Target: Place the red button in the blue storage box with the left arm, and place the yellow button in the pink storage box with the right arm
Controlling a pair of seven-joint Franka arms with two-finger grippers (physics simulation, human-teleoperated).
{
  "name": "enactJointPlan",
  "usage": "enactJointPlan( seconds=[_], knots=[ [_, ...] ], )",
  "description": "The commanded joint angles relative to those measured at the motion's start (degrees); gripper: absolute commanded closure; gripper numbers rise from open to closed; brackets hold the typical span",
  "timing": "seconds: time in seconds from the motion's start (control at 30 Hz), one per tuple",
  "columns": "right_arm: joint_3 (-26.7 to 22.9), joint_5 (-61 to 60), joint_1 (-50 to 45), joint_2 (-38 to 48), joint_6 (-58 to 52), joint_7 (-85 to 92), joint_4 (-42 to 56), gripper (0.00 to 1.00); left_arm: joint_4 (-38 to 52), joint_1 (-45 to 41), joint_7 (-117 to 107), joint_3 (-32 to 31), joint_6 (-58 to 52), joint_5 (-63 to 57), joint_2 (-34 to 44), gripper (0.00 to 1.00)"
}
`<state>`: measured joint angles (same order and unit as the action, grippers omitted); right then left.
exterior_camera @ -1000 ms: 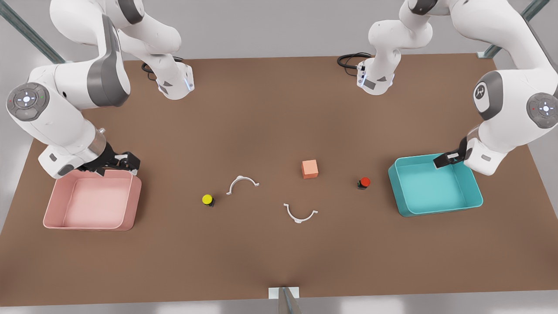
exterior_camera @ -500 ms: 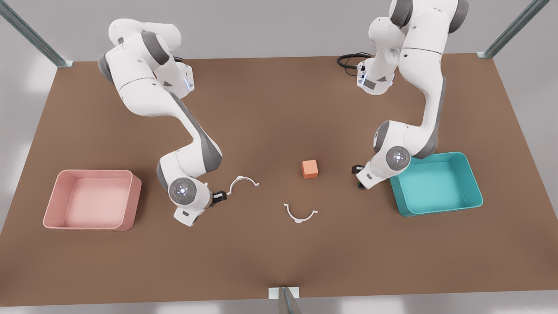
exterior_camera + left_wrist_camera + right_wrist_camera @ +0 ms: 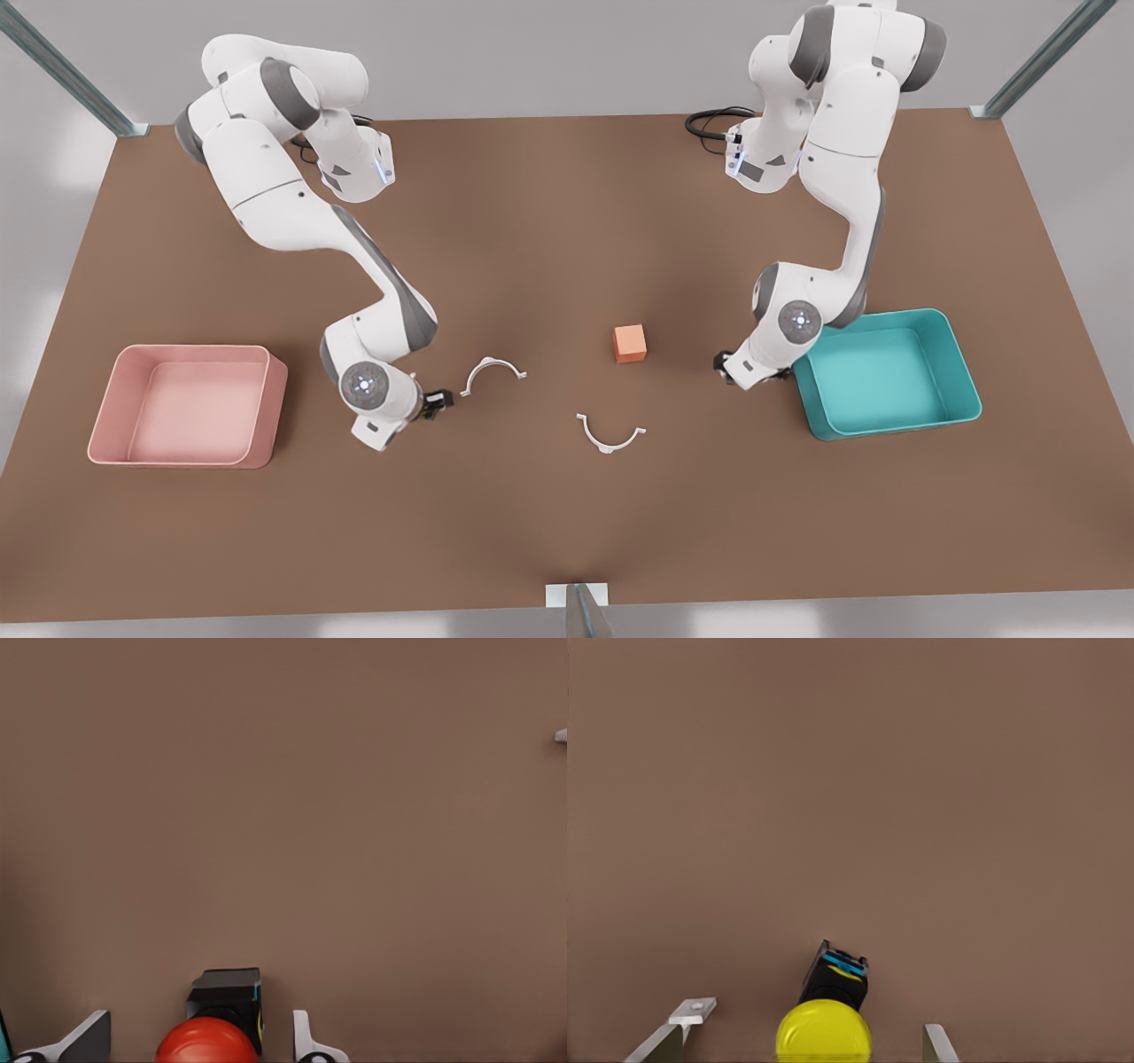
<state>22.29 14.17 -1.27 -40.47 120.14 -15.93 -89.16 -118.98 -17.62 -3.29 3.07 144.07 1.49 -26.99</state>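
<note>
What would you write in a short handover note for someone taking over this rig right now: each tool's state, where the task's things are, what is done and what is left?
Left tool: open, fingers either side of the red button, which sits on the table beside the blue storage box.
Right tool: open, straddling the yellow button, on the table between the pink storage box and a white curved clip.
Done: both arms are lined up over their buttons.
Left: close, lift, carry red to the blue box and yellow to the pink box. Both boxes hold nothing yet.
An orange cube and a second clip lie mid-table.
</note>
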Motion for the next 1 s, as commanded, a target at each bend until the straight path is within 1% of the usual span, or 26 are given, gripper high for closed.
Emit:
enactJointPlan(
  seconds=[0.0, 0.07, 0.1, 0.13, 0.2, 0.37, 0.5, 0.57, 0.63, 0.67, 0.7, 0.77, 0.8, 0.87, 0.9, 0.97],
  knots=[
    [0.03, 4.19, 0.12, 0.48, 2.55, -3.85, -1.37, 0.00, -0.90, -0.05, 1.53, 0.00, 1.92, -0.08, 0.28, 0.00],
    [0.47, 6.23, 0.91, 0.92, 2.82, -3.94, -2.78, 0.00, -1.52, -0.13, 1.53, -0.09, 2.01, -0.08, 0.54, 0.00],
    [3.54, 6.23, 5.30, 0.92, 7.03, -3.85, -6.28, 0.00, -1.69, -0.22, 1.62, -0.09, 1.92, -0.08, 0.71, 0.10],
    [4.16, 6.31, 6.54, 0.83, 8.79, -3.67, -7.26, 0.00, -1.78, -0.22, 1.53, -0.17, 1.92, -0.08, 0.72, 0.16],
    [4.16, 6.31, 6.45, 0.57, 8.79, -3.94, -7.26, 0.00, -1.96, -0.22, 1.53, -0.17, 1.92, -0.08, 0.89, 0.33],
    [4.16, 6.31, 6.19, -0.75, 13.45, -4.11, -6.91, 0.00, -2.31, -0.22, 1.53, -0.17, 1.74, -0.08, 1.77, 0.42],
    [4.08, 6.40, 6.36, -1.98, 15.12, -3.94, -6.91, 0.00, -2.22, -0.22, 1.44, -0.17, 1.83, -0.08, 1.95, 0.52],
    [3.73, 7.89, 6.36, -2.07, 15.65, -3.59, -6.82, 0.00, -2.13, -0.22, 1.44, -0.17, 1.83, -0.08, 2.29, 0.53],
    [3.72, 10.36, 6.45, -2.51, 15.65, -3.59, -6.91, 0.00, -2.13, -0.05, 1.53, -0.17, 1.74, -0.08, 3.26, 0.56],
    [3.72, 10.36, 6.36, -2.77, 15.56, -3.59, -6.91, 0.03, -2.22, 0.22, 1.62, -0.09, 1.66, -0.08, 4.49, 0.56],
    [3.72, 10.80, 6.36, -2.86, 15.56, -3.59, -6.91, 0.10, -2.22, 0.83, 1.79, -0.09, 1.31, -0.08, 5.99, 0.56],
    [3.72, 11.23, 6.36, -3.21, 15.65, -3.59, -6.82, 0.20, -2.22, 4.60, 8.37, -0.09, -4.31, -0.08, 10.99, 0.56],
    [3.72, 12.73, 6.28, -3.48, 15.65, -3.67, -6.82, 0.22, -2.22, 6.89, 12.51, -0.09, -7.57, -0.08, 13.19, 0.56],
    [3.72, 12.82, 6.36, -3.65, 15.65, -3.67, -6.82, 0.22, -2.13, 12.43, 23.76, 0.00, -12.40, 1.85, 16.27, 0.56],
    [3.72, 12.82, 6.28, -3.65, 15.65, -3.67, -6.82, 0.25, -2.22, 15.07, 28.77, 0.00, -13.20, 2.03, 16.80, 0.56],
    [3.72, 12.82, 6.28, -4.00, 15.65, -3.67, -6.82, 0.25, -2.22, 20.16, 38.16, 0.00, -13.29, 2.20, 16.62, 0.56]
  ],
)
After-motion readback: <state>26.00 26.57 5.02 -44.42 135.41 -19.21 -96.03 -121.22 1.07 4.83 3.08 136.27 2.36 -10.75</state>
